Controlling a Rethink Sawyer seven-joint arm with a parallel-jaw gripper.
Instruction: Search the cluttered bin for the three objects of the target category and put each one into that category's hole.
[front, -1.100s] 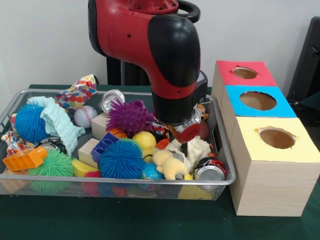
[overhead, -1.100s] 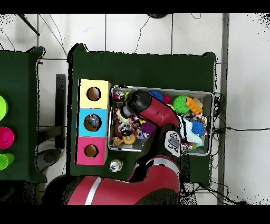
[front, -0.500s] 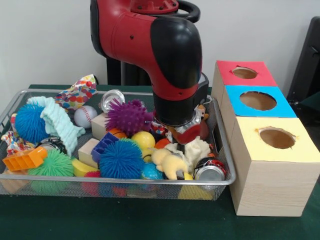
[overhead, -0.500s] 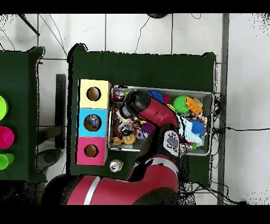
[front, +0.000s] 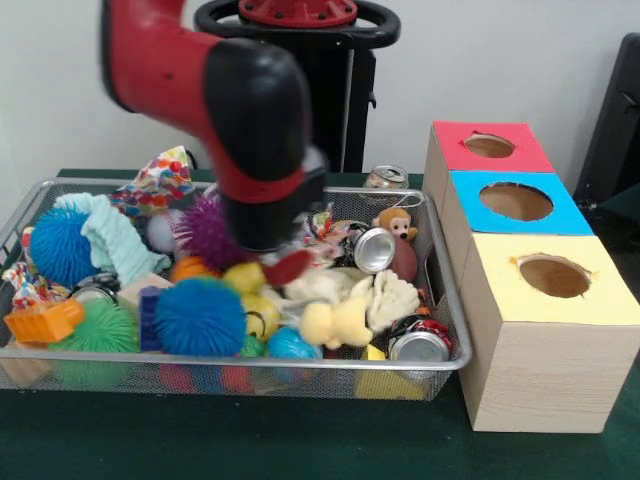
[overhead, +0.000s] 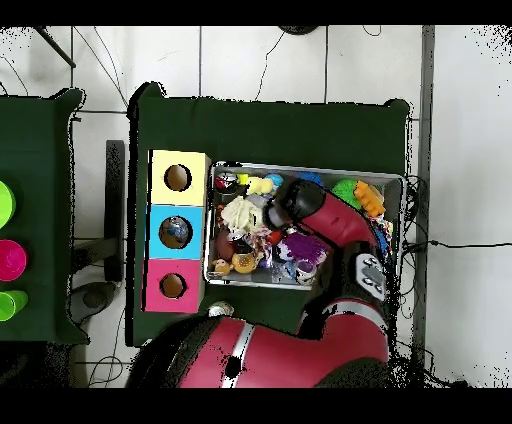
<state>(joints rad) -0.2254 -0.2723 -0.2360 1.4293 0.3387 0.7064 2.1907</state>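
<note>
A wire mesh bin (front: 300, 363) holds a heap of toys, balls, blocks and cans. My gripper (front: 273, 262) hangs blurred under the black wrist, low over the yellow ball (front: 247, 277) and purple spiky ball (front: 203, 231) near the bin's middle. Something red (front: 291, 267) shows at its tip; I cannot tell what it is or whether it is held. In the overhead view the wrist (overhead: 291, 201) covers the gripper. Three boxes stand beside the bin, each with a hole: red (front: 489, 146), blue (front: 516, 201) and yellow (front: 553, 276).
A silver can (front: 374, 249) lies by a monkey toy (front: 397, 223); another can (front: 420, 345) sits in the front corner, a third (front: 385, 177) stands behind the bin. Blue spiky balls (front: 200, 316), a cream plush (front: 390, 296), teal cloth (front: 115, 236) and an orange block (front: 42, 322) crowd the bin.
The arm has swung fast across the bin, leftward in the front view, away from the boxes. The can and monkey it hid now show. Toys around the blue ball have shifted.
</note>
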